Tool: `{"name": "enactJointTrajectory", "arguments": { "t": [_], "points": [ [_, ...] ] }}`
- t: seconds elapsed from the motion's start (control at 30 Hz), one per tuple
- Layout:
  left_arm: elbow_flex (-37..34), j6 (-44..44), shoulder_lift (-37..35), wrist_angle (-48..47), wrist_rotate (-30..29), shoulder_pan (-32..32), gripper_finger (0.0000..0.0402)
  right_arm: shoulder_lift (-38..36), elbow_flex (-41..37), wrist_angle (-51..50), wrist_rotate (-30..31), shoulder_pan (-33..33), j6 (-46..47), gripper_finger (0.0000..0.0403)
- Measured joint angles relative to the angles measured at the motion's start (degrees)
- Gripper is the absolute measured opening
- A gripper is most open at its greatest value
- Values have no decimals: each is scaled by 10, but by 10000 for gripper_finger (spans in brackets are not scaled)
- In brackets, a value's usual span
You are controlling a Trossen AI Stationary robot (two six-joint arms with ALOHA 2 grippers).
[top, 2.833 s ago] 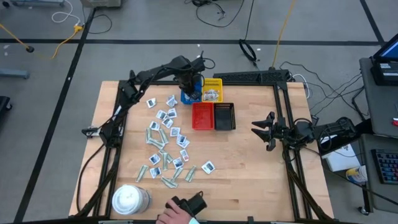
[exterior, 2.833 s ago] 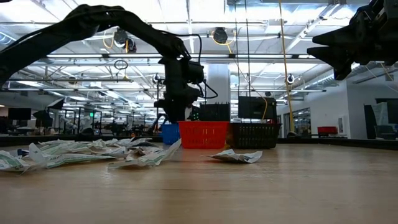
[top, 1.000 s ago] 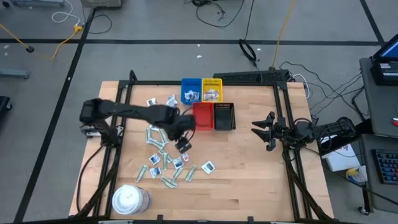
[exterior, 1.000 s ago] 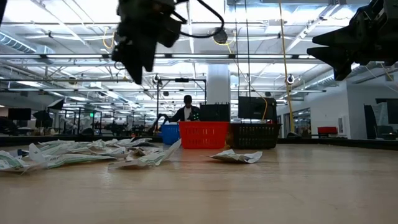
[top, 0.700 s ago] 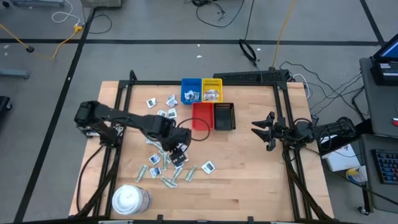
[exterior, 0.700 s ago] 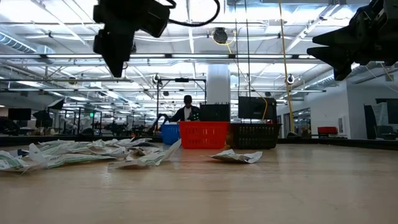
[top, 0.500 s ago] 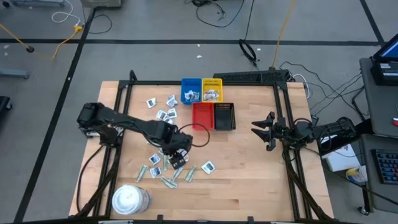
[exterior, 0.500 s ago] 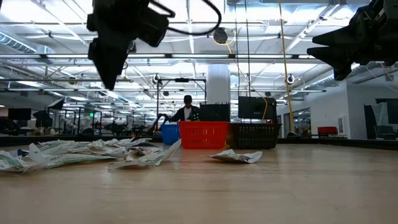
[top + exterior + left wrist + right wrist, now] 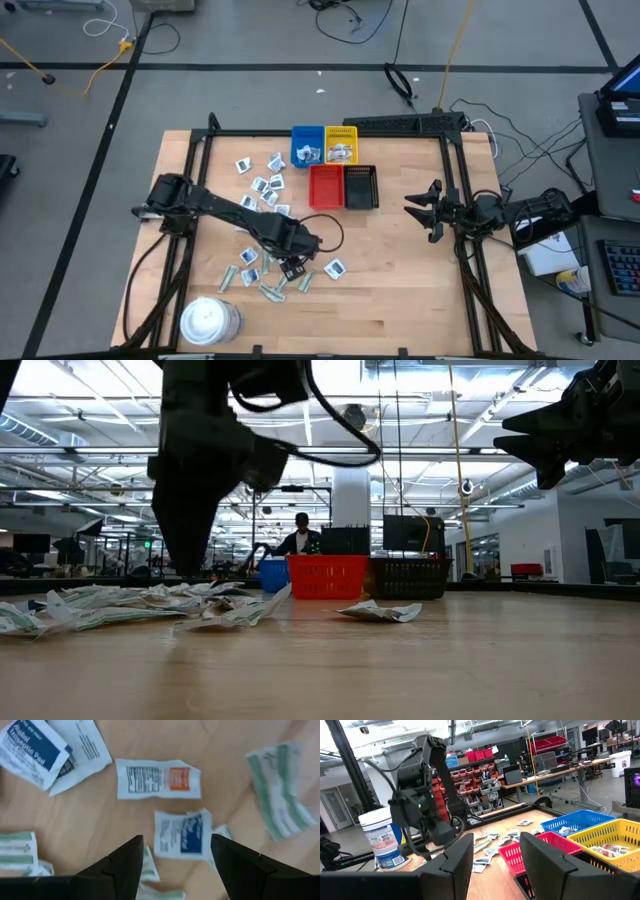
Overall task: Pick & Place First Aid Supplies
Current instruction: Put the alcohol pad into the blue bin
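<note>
Ideally, the left hand (image 9: 175, 857), fingers spread and empty above the scattered packets (image 9: 268, 235) on the worktop (image 9: 400, 270), should drop straight onto the blue-marked packet (image 9: 181, 833) between them and avoid its neighbours.

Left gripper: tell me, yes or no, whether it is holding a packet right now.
No: in the left wrist view the left gripper has its fingers spread apart and empty above a white packet with a blue mark lying on the table.

I see a wooden table (image 9: 400, 280). First aid packets (image 9: 262, 190) lie scattered over its left half. Blue (image 9: 307, 147), yellow (image 9: 342, 146), red (image 9: 325, 187) and black (image 9: 361, 187) trays sit at the far middle; a white tub (image 9: 208, 322) stands near-left.
</note>
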Motion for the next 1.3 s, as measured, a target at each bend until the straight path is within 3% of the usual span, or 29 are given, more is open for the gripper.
{"name": "enactJointTrajectory", "arguments": {
  "t": [0.23, 0.43, 0.83, 1.07, 1.3],
  "points": [
    [0, 21, 31, 11, -48, -2, 239, 0, 0, 0, 0, 0, 0, 155],
    [-2, 25, 30, 18, -56, -2, 231, 0, 0, 0, 0, 0, 0, 155],
    [-38, 9, 28, 69, -11, -1, 115, 0, 0, 0, 0, 0, 0, 155],
    [-39, -7, 28, 67, -4, 11, 14, 0, 0, 0, 0, 0, 0, 155],
    [-41, -4, -6, 55, 30, 29, 3, 0, 0, 0, 0, 0, 0, 155]
  ]
}}
